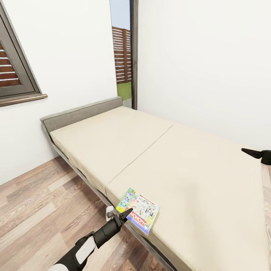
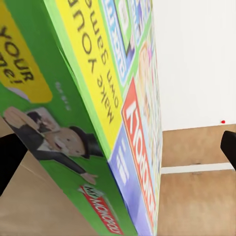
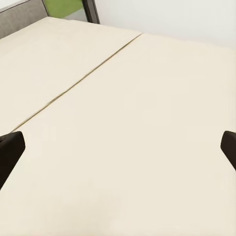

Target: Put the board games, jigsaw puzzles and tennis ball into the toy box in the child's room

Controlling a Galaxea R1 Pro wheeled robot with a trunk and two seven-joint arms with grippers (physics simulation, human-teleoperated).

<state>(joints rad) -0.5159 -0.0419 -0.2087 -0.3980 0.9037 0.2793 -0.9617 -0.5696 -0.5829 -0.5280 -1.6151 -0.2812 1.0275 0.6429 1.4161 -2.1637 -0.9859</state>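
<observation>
Board game: one green-edged board game (image 1: pixel 138 210) lies flat at the near edge of the bed (image 1: pixel 195 165), partly overhanging the frame.
Left end effector (image 1: pixel 126 213): at the box's edge — fingers spread wide, the box between them in the left wrist view, not yet gripped.
Right end effector (image 1: pixel 253 153): released, fingers apart, hovering over bare mattress, well apart from the box.
Progress: early, by my reading — this game is not yet lifted; toy box and the other toys cannot be judged here.

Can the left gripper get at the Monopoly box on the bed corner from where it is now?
Probably yes. The left gripper is already at the Monopoly box, whose edge sits between the spread fingers in the left wrist view; nothing blocks it.
</observation>
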